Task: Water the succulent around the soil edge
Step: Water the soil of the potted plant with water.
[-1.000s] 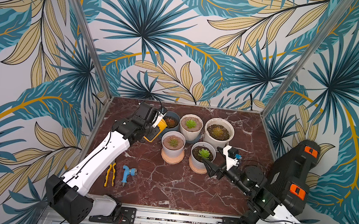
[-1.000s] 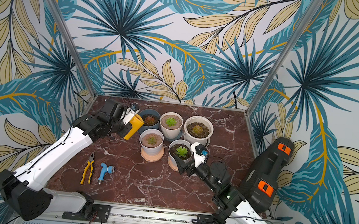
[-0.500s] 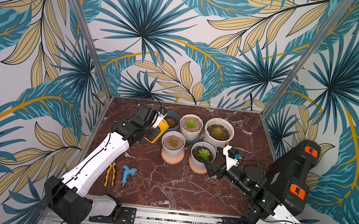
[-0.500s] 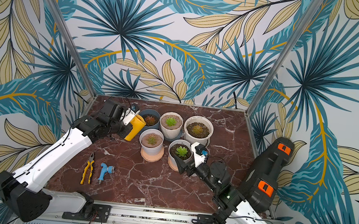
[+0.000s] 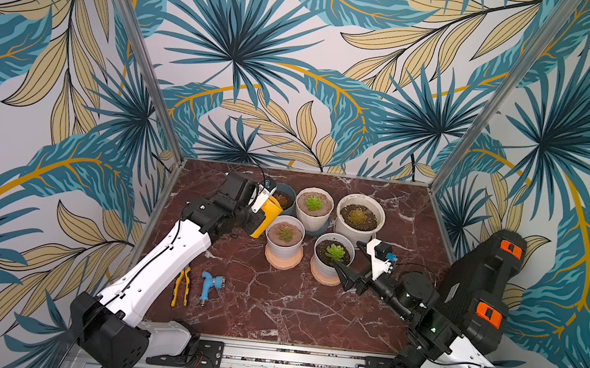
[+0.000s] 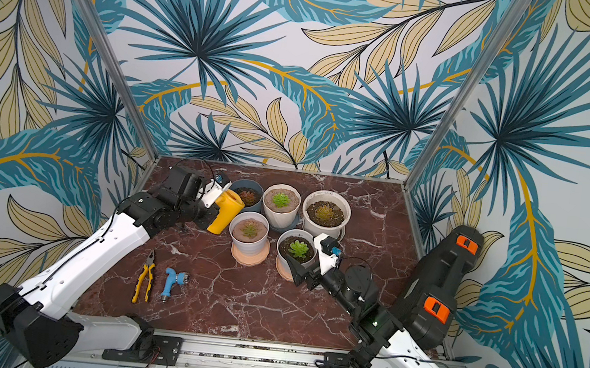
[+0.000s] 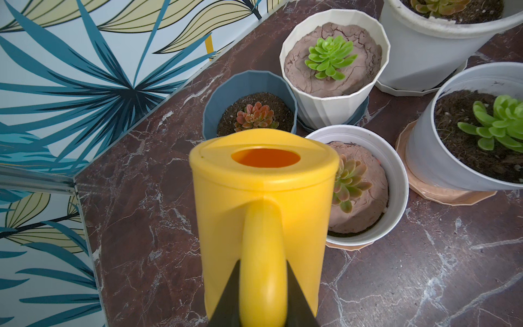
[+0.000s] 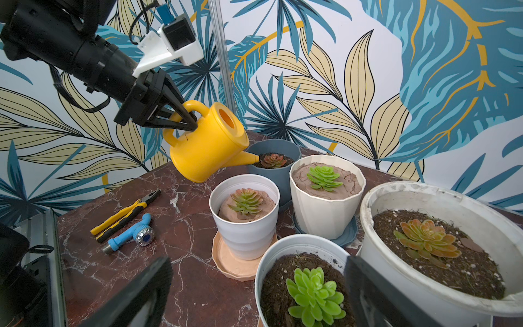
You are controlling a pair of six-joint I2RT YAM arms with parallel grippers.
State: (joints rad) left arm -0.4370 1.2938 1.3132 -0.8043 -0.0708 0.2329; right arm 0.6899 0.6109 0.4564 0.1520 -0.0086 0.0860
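Clamping the looped handle of the yellow watering can (image 8: 209,147) with the left gripper (image 8: 188,120), with black fingers (image 7: 226,305) pressed tight against both sides of it. Holds the can clear of the marble table (image 5: 272,313), tipped forward and down, with the fill hole facing up and away from the wrist. Puts the spout tip right at the rim of the blue-grey pot (image 8: 283,172), over the dark soil at the edge and just beside the reddish succulent (image 8: 273,160), not over the rosette. Cannot tell whether any water runs out. Finds that pot at the back left of the pot cluster in both top views.

Hangs the right gripper (image 5: 354,261) low and spread wide, grasping nothing, just beside the pale pot (image 5: 320,268) with the bright green succulent (image 5: 334,252). Cannot tell whether a finger touches that pot.

Groups three more pots close by:
- a white pot on a peach saucer (image 5: 283,251) just beside the can
- a ribbed cream pot (image 5: 311,224) next to the blue-grey one
- a large white pot (image 5: 355,236) at the right end of the back row

Leaves yellow-handled pliers (image 5: 181,287) and a blue hose nozzle (image 5: 208,286) side by side near the front left of the table, well apart from the pots.
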